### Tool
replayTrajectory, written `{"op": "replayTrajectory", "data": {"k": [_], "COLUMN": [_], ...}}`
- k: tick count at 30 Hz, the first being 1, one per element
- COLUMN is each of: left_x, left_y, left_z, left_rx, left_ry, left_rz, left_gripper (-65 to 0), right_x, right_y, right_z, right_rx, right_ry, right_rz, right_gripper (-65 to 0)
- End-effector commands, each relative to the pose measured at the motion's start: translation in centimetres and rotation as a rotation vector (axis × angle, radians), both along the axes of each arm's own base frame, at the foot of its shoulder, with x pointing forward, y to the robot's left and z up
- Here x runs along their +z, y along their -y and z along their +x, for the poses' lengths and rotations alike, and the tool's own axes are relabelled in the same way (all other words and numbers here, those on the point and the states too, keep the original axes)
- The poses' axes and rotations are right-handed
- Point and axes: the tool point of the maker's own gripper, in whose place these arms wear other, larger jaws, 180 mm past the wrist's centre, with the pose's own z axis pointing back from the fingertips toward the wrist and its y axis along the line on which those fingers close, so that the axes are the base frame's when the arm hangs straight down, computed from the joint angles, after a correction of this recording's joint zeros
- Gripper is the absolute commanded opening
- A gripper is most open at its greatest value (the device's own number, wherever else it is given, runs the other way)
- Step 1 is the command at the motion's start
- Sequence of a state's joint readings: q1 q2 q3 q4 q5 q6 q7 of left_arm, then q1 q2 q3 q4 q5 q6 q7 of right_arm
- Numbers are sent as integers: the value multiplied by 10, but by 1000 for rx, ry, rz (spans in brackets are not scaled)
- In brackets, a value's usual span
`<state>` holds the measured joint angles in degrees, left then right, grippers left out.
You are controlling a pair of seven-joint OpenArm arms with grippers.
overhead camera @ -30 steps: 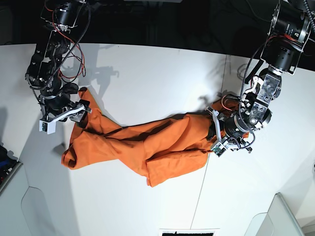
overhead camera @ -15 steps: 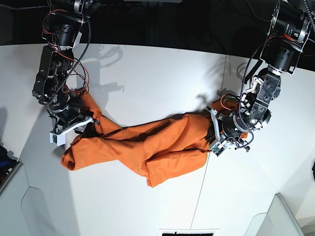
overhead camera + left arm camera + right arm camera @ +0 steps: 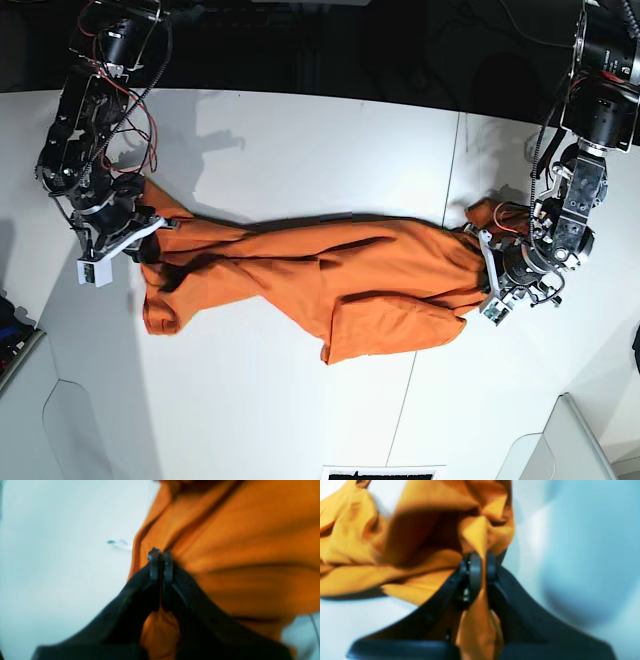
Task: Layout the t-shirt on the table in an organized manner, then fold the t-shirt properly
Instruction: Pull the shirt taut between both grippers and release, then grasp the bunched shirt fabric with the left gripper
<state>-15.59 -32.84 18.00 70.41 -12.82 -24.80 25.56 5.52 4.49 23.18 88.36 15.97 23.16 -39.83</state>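
The bright orange t-shirt [image 3: 330, 285] lies stretched in a long wrinkled band across the white table [image 3: 300, 150]. In the base view my left gripper [image 3: 489, 278] is at the shirt's right end and my right gripper [image 3: 141, 240] at its left end. In the left wrist view the left gripper [image 3: 161, 555] is shut on a fold of the t-shirt [image 3: 237, 542], with cloth bunched between the black fingers. In the right wrist view the right gripper [image 3: 481, 562] is shut on a pinched ridge of the t-shirt [image 3: 420, 530], lifted slightly off the table [image 3: 570, 555].
A thin dark seam [image 3: 452, 170] runs across the table on the right. Pale bins sit at the lower left [image 3: 20, 370] and lower right [image 3: 570, 440] corners. The table's far edge meets a dark background; a dark slot [image 3: 385, 472] sits at the near edge.
Both grippers have closed on the shirt's ends and drawn apart, the left arm toward the base view's right and the right arm toward its left. The shirt is now pulled longer and straighter.
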Motion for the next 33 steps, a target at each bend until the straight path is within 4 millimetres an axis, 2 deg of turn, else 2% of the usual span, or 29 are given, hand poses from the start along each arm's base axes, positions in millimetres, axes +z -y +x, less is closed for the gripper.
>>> {"op": "replayTrajectory", "data": {"k": [1, 7, 8, 12, 14, 16, 17, 19, 20, 21, 25, 27, 29, 33], "left_x": [18, 19, 20, 22, 23, 26, 29, 38, 44, 51, 84, 98, 108, 118], "left_y": [-7, -2, -1, 7, 12, 21, 25, 28, 28, 27, 22, 24, 31, 45], "left_z": [10, -9, -11, -19, -23, -25, -25, -22, -20, -17, -4, -1, 0, 1], "left_rx": [-1, -18, -10, -15, -29, -47, -61, -63, -67, -69, -72, -88, -115, -152], "left_ry": [31, -90, -108, -162, -185, -199, -195, -178, -162, -142, -42, -3, 22, 48], "left_rz": [-13, -144, -162, -237, -274, -330, -356, -405, -426, -439, -489, -488, -484, -493], "left_gripper": [-650, -650, -620, -422, -380, -377, -377, -377, -377, -377, -375, -328, -278, -270], "right_x": [13, 8, 8, 16, 18, 17, 14, 11, 10, 11, 29, 39, 48, 56], "right_y": [8, 33, 39, 56, 59, 61, 62, 62, 62, 63, 77, 83, 84, 83], "right_z": [2, -39, -45, -68, -81, -92, -96, -102, -103, -102, -90, -79, -68, -47], "right_rx": [-1, -32, -45, -105, -123, -129, -129, -131, -131, -135, -187, -204, -206, -185], "right_ry": [37, 1, 0, 13, 8, -9, -21, -36, -38, -32, 63, 102, 132, 155], "right_rz": [-24, -89, -90, -57, -31, -24, -26, -27, -28, -28, -36, -38, -46, -104], "right_gripper": [-650, -650, -650, -650, -650, -650, -591, -380, -308, -277, -277, -277, -277, -277]}}
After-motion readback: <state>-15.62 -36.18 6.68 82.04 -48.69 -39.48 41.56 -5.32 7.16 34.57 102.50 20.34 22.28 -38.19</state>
